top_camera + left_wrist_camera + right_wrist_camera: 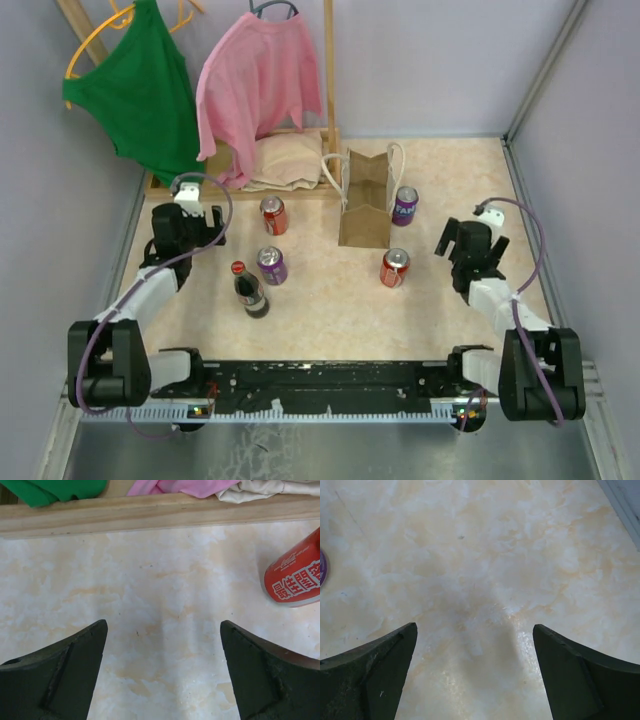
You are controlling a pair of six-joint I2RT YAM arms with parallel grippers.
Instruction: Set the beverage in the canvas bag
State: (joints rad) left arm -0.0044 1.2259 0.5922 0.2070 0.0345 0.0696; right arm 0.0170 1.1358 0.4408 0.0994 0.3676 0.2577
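The tan canvas bag [365, 203] stands upright at the back middle of the table, with white rope handles and an open top. Several beverages stand around it: a red can [273, 215], a purple can [272, 265] and a dark cola bottle [249, 289] to its left, a red can [394, 267] in front, and a purple can [404, 205] at its right. My left gripper [187, 222] is open and empty, left of the red can [297, 575]. My right gripper [468, 238] is open over bare table, right of the bag. A purple can [322, 567] shows at its view's left edge.
A wooden rack base [150, 512] runs along the back left. On it hang a green top [140, 90] and a pink shirt [258, 85], and a folded beige cloth [285, 160] lies there. Grey walls close in the table's left and right sides.
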